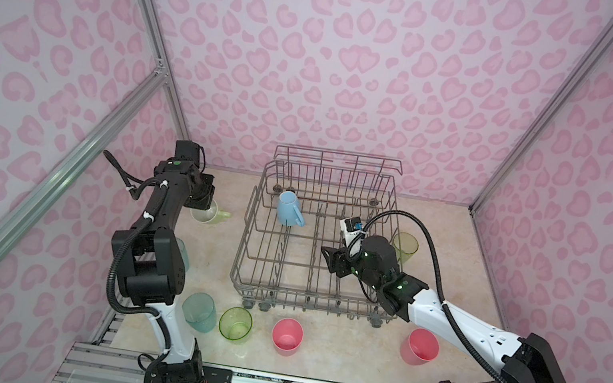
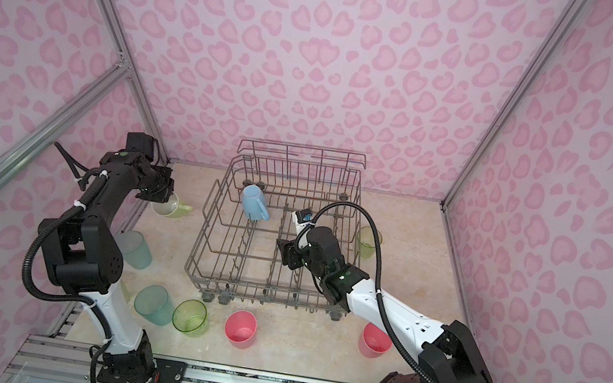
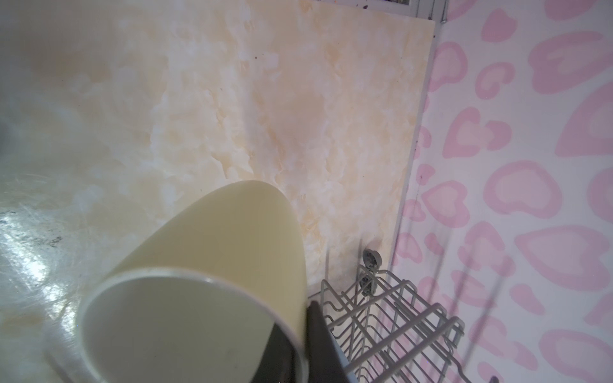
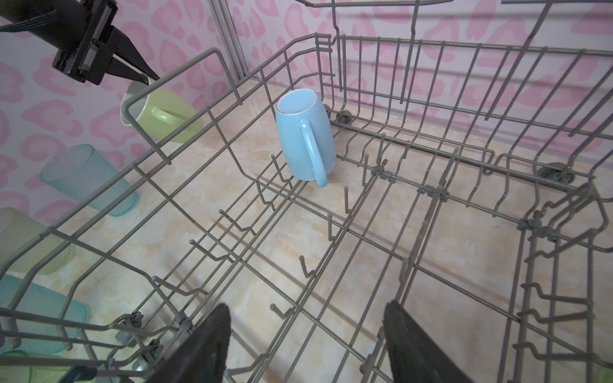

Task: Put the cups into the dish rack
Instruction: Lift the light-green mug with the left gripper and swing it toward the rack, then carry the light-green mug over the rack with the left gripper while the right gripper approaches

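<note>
**Top views.** In both top views the dish rack [image 1: 312, 297] stands mid-desk against the far wall. One cup is loaded: a light-blue mug [image 1: 289, 208], mouth down, in the rack's far left corner. Above the marbled desk [image 1: 213, 261] left of the rack, the left tool [image 1: 204, 200] is closed on the rim of a pale yellow mug [image 1: 210, 215]. The right tool [image 1: 330, 259] hangs over the rack's right half, holding nothing. Along the near edge stand a teal cup [image 1: 198, 311], a lime-green cup [image 1: 235, 324], a pink tumbler [image 1: 287, 337] and a second pink tumbler [image 1: 420, 346]. Another lime-green cup [image 1: 405, 247] stands right of the rack.

**Left wrist view.** The pale yellow mug is tilted, its wall pinched between dark fingers [image 3: 320, 345]. A rack corner lies just beside it.

**Right wrist view.** The right tool's fingers [image 4: 212, 345] are spread wide above bare tines. Beyond the rack's left wall the pale mug hangs tilted from the left tool.

**Step in hand.** The step is probably carrying this mug into the rack. A rim pinch is thin, so the move should be slow. The mug should clear the left wall, turn mouth down and settle between tines beside the blue mug. The right tool is best kept clear of that path.

**Writing.** No brand, label or writing can be read.
</note>
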